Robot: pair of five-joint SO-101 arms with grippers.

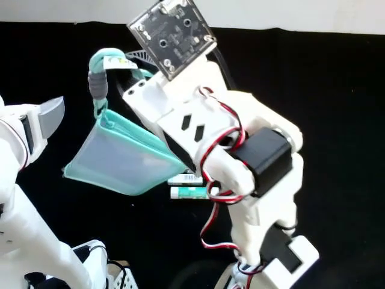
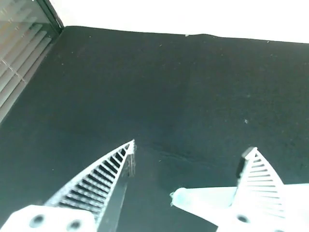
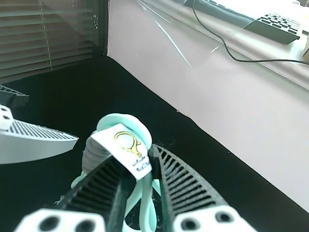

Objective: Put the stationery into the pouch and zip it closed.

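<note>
You've packed nothing yet, I judge: two stationery pieces (image 1: 190, 192) lie on the table (image 1: 337, 90) at the pouch's four o'clock, partly hidden beneath your right arm (image 1: 240, 120). Beyond them the pouch (image 1: 123, 158) hangs from its strap (image 3: 120, 124), which your right gripper (image 3: 137, 157) pinches. Your left gripper (image 2: 191, 146) is spread and empty. You can't make out the zipper.

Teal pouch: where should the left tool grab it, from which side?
Probably the lower corner of the translucent teal fabric pouch, from the left arm's side: it hangs by its strap from the right tool, that corner nearest the open left tool.
</note>
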